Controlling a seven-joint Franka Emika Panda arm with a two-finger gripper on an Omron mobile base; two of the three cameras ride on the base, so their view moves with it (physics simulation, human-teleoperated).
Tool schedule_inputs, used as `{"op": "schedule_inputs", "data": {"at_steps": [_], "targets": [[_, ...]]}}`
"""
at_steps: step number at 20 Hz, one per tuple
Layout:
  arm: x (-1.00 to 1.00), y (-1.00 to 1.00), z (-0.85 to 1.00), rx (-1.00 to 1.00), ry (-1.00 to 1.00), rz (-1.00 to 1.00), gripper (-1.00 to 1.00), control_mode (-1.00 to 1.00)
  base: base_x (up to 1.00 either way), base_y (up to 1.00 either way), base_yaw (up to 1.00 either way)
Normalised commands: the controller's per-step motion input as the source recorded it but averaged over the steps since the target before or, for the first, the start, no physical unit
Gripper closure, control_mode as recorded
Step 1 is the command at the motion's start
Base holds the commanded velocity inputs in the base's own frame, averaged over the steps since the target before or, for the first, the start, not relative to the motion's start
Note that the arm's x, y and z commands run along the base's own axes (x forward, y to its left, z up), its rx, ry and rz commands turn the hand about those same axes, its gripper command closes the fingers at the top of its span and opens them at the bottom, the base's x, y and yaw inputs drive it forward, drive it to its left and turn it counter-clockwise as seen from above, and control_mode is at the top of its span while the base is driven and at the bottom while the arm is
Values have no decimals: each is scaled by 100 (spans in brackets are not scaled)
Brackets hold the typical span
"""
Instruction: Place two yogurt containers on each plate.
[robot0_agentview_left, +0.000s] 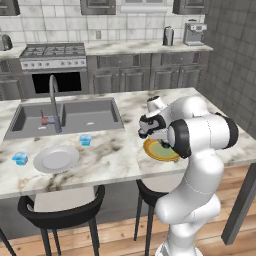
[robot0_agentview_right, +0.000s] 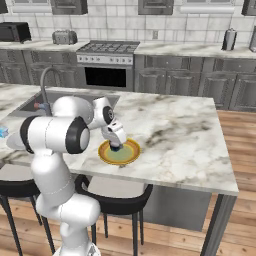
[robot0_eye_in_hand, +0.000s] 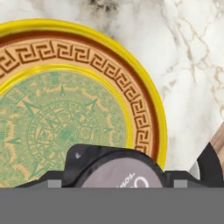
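Dark yogurt cup clamped in gripper above orange-rimmed plate, stool below.

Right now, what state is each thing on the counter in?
Dark yogurt cup: held between the fingers, over the patterned plate.
Patterned plate: flat on the counter.
Grey plate: bare.
Two blue yogurt cups: on the counter beside the grey plate.

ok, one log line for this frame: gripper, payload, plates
gripper: shut on dark yogurt cup, over orange plate | grey plate: no cups on it | two blue cups beside it on counter
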Motion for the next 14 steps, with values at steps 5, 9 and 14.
{"op": "schedule_inputs", "data": {"at_steps": [5, 9, 14], "targets": [[6, 0, -12, 0, 2, 0, 100, -100, 0, 0, 0], [4, 0, -14, 0, 0, 0, 100, -100, 0, 0, 0], [0, 0, -13, 0, 0, 0, 100, -100, 0, 0, 0]]}}
